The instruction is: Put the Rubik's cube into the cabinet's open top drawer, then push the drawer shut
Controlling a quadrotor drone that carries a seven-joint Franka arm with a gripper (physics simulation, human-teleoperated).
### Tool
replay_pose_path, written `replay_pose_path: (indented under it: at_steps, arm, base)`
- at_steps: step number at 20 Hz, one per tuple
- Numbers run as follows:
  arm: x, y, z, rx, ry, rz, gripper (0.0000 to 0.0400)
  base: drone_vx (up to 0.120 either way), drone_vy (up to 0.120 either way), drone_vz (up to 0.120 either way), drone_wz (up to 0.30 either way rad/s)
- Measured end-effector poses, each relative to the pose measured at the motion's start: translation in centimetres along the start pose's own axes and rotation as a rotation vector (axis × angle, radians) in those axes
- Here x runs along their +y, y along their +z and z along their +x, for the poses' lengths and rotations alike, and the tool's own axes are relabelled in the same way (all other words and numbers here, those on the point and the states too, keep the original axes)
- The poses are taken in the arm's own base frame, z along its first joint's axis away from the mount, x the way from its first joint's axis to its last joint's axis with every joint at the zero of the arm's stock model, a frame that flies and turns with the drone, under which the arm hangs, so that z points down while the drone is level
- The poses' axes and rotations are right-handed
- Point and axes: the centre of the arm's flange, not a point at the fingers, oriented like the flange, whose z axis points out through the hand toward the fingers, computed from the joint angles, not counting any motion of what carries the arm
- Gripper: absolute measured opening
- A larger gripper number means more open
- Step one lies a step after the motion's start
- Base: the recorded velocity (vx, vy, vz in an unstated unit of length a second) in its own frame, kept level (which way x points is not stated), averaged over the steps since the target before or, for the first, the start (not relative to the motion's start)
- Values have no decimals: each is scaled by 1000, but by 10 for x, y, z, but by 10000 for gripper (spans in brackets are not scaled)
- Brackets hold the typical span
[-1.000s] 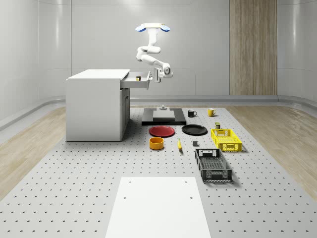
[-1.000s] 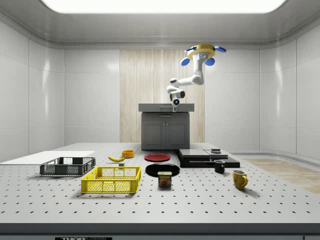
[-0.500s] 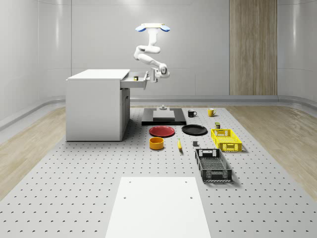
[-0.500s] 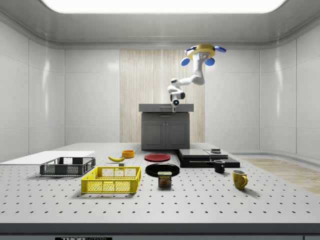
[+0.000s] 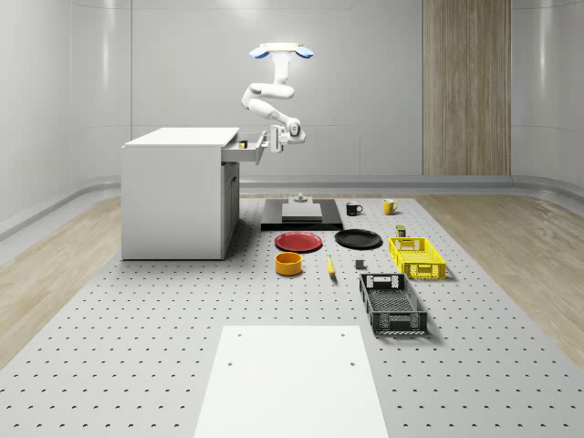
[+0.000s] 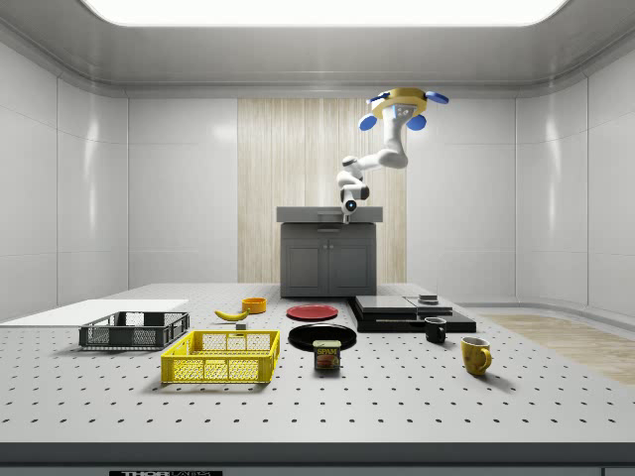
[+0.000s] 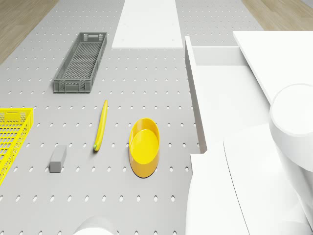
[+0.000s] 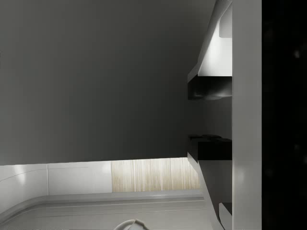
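Note:
The grey cabinet (image 5: 178, 193) stands at the whole-scene view's left, its top drawer (image 5: 254, 149) partly pulled out. A small yellow-faced Rubik's cube (image 5: 242, 144) lies inside the drawer. The drone (image 5: 281, 50) hovers high above the floor beside the cabinet, on the drawer's side. Its arm bends down, and the gripper (image 5: 274, 139) rests against the drawer's front panel. In the side view the gripper (image 6: 349, 206) hangs before the cabinet (image 6: 327, 260). In the wrist view the gripper (image 8: 211, 117) is open, with nothing between its dark fingertips (image 8: 210, 87), close to the grey panel (image 8: 96, 81).
On the floor below lie a yellow bowl (image 7: 144, 147), a banana (image 7: 100, 125), a grey crate (image 7: 80, 61), a yellow crate (image 7: 10, 137) and a small grey block (image 7: 57, 158). A red plate (image 5: 298, 241), a black plate (image 5: 358, 239) and two mugs sit further off.
The gripper has moved toward the cabinet, to the whole-scene view's left, and the drawer has slid partway in with it. The drone has held its place.

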Motion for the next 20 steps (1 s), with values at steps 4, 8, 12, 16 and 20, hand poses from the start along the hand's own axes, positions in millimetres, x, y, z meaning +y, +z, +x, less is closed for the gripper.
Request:
replay_pose_path:
  at_steps: [4,8,12,16,20]
  arm:
    - [-3,23,5,0,-19,0,105]
    - [0,41,-6,-2,2,1,105]
    - [3,57,-18,-3,22,0,105]
    - [-4,76,-9,-1,-8,0,105]
    - [-10,98,-3,-1,-23,0,105]
  base:
    - [0,0,0,0]
    - [0,0,0,0]
    - [0,0,0,0]
    - [0,0,0,0]
    - [0,0,0,0]
